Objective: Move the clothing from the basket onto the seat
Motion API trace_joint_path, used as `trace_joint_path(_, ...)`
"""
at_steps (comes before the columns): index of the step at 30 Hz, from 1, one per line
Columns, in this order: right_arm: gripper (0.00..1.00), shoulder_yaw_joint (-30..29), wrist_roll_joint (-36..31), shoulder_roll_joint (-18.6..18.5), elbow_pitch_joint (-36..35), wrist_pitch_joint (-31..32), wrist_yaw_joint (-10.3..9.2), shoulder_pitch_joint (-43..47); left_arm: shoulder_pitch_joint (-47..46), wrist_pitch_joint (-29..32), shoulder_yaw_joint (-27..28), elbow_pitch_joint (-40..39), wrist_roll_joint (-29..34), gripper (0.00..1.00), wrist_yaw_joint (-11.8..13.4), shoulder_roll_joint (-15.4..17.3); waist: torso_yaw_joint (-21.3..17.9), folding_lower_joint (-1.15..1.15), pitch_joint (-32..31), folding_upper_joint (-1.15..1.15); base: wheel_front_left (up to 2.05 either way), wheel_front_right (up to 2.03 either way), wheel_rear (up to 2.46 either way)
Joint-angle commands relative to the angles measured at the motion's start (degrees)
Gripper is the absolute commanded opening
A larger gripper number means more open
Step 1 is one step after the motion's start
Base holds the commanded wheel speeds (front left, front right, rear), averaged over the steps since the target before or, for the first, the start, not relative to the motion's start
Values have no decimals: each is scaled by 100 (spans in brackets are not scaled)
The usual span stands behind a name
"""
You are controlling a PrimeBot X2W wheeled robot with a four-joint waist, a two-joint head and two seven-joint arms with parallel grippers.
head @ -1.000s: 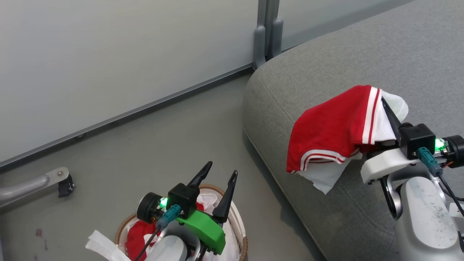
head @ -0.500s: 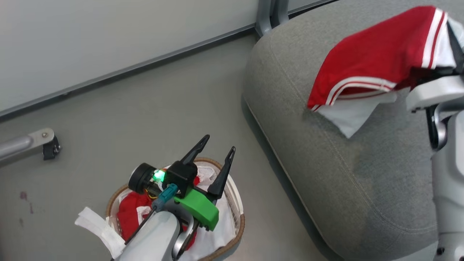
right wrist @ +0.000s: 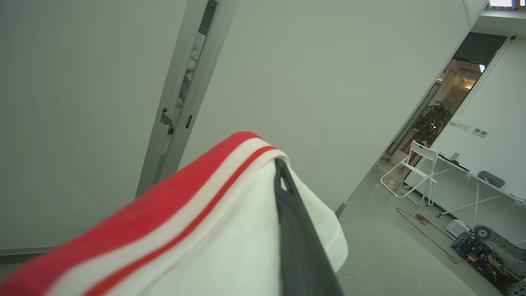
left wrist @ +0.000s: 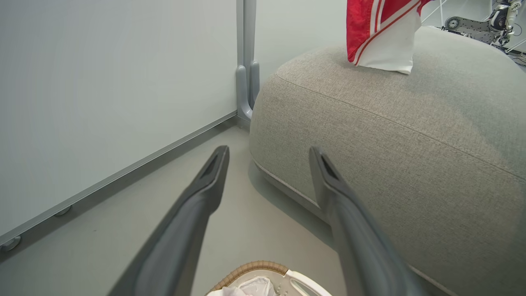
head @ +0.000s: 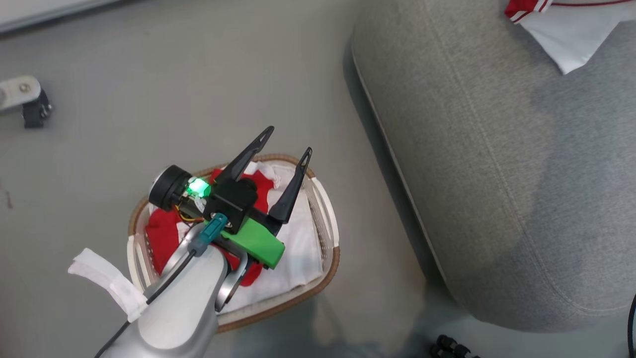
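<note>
In the head view my left gripper (head: 288,140) hovers open over the oval white basket (head: 329,278), with nothing between its fingers. In the basket a red garment (head: 161,233) lies on the white cloth liner (head: 298,248). The left wrist view looks past the left gripper (left wrist: 269,152) to the basket's brown rim (left wrist: 254,267) below. My right gripper (right wrist: 272,164) is shut on the other red-and-white garment (right wrist: 197,230), which drapes over it and hides one finger. That garment (left wrist: 378,28) hangs just above the grey seat (left wrist: 390,131). Its white corner (head: 566,35) shows over the seat (head: 497,174).
A pale wall with a grey post (left wrist: 245,82) stands behind the seat's rounded corner. A metal leg with a caster (head: 22,99) lies on the floor at left. A white strap (head: 104,281) sticks out from my left arm. A folding chair (right wrist: 415,172) stands far off.
The head camera has tilted down, bringing the whole basket into view. The right gripper with its garment has passed mostly beyond the top edge. The left gripper stays open over the basket.
</note>
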Motion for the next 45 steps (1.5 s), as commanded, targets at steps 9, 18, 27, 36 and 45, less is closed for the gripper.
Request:
trace_joint_path(9,0,-429,-180,162,369,-12,-6,399,-213,-4,14,2,60,100,44,117,19,-1,827,-1,0,0,0)
trace_joint_path(18,24,-676,-121,560,428,-12,-7,1207,-106,-5,6,77,-33,100,53,118,-66,-1,680,-1,0,0,0)
trace_joint_path(27,100,-446,93,673,-95,-12,-7,2119,133,-5,155,92,-149,100,69,41,-20,-1,188,-1,0,0,0)
trace_joint_path(36,100,-87,305,754,-504,-12,-7,3175,581,-5,490,125,-282,100,75,-161,117,-1,-628,-1,0,0,0)
trace_joint_path(45,100,181,454,663,-694,-12,-7,3634,1074,-5,928,98,-285,100,44,-373,388,-1,-1323,-1,0,0,0)
